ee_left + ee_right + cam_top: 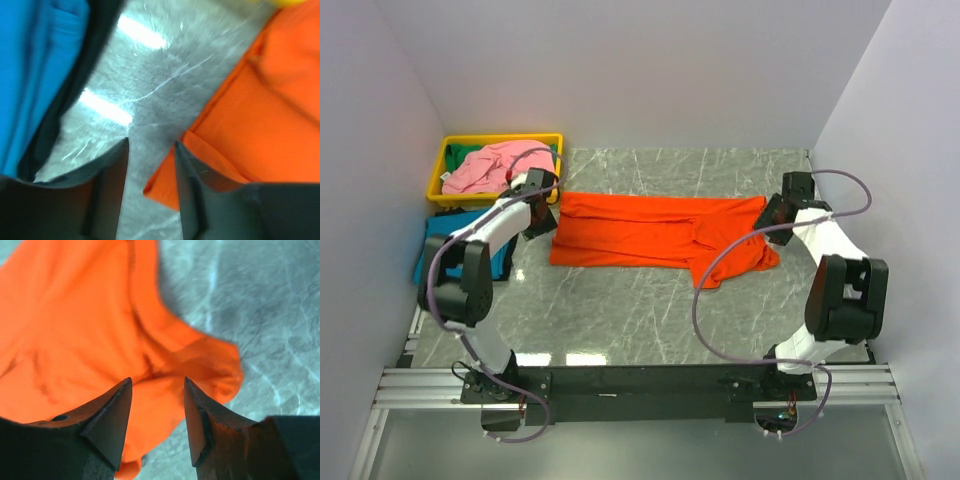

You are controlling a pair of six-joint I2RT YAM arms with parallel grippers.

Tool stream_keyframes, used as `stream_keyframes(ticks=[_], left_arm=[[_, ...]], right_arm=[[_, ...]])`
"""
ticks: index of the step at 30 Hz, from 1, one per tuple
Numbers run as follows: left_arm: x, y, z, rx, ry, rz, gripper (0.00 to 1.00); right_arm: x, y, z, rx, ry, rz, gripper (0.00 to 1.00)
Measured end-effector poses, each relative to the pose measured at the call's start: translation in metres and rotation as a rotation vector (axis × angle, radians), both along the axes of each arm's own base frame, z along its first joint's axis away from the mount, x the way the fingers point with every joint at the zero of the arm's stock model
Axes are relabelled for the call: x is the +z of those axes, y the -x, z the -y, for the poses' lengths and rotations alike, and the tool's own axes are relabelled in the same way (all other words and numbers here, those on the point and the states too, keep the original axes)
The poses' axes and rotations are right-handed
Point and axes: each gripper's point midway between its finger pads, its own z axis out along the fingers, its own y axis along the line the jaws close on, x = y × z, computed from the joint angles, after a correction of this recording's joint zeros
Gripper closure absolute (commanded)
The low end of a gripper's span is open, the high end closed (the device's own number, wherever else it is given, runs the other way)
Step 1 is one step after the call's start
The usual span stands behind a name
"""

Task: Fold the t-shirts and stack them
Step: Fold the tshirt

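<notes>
The bright orange t-shirt (655,230) lies as a long band across the middle of the table, its right end bunched toward the front. My left gripper (545,213) hovers at its left edge. In the left wrist view it (151,145) is open, with an orange corner (165,187) lying loose on the table below the gap. My right gripper (772,212) hangs over the shirt's right end and is open (157,382) above orange cloth (75,325), holding nothing. The teal blue t-shirt (470,240) lies at the left edge, partly under my left arm. The pale pink t-shirt (492,165) is heaped in the tray.
A yellow plastic tray (448,150) stands at the back left corner, just behind my left gripper. White walls close in the table on the left, back and right. Grey marble tabletop (650,310) shows in front of the orange shirt.
</notes>
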Motion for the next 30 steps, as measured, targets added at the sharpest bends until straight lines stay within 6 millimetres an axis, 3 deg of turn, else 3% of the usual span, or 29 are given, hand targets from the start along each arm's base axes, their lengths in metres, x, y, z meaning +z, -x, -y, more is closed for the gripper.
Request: stream_keyframes(ticks=[1, 5, 7, 10, 14, 18, 23, 28, 29, 30], left_arm=[[0.010, 0.000, -0.001, 0.003, 0.002, 0.026, 0.41], [0.054, 0.004, -0.005, 0.004, 0.008, 0.140, 0.21], [0.070, 0.011, -0.007, 0.001, 0.012, 0.189, 0.17], [0.081, 0.024, -0.010, -0.009, 0.009, 0.234, 0.15], [0.073, 0.037, -0.012, -0.033, -0.011, 0.234, 0.15], [0.061, 0.043, -0.013, -0.052, -0.043, 0.199, 0.16], [0.062, 0.040, -0.015, -0.056, -0.064, 0.206, 0.16], [0.062, 0.039, -0.016, -0.053, -0.070, 0.211, 0.16], [0.062, 0.039, -0.016, -0.053, -0.070, 0.211, 0.16], [0.062, 0.039, -0.017, -0.053, -0.070, 0.211, 0.16]], right_arm=[[0.007, 0.001, -0.005, 0.016, 0.013, 0.019, 0.46], [0.037, 0.016, -0.038, 0.118, 0.034, 0.111, 0.44], [0.045, 0.029, -0.063, 0.200, 0.035, 0.145, 0.44], [0.038, 0.054, -0.101, 0.332, 0.021, 0.144, 0.43], [0.003, 0.093, -0.136, 0.476, -0.006, 0.051, 0.44], [-0.024, 0.116, -0.146, 0.533, -0.007, -0.042, 0.46], [-0.043, 0.121, -0.152, 0.555, 0.001, -0.099, 0.54], [-0.049, 0.119, -0.148, 0.555, 0.037, -0.116, 0.72], [-0.049, 0.118, -0.147, 0.555, 0.047, -0.118, 0.78], [-0.048, 0.116, -0.146, 0.557, 0.058, -0.119, 0.90]])
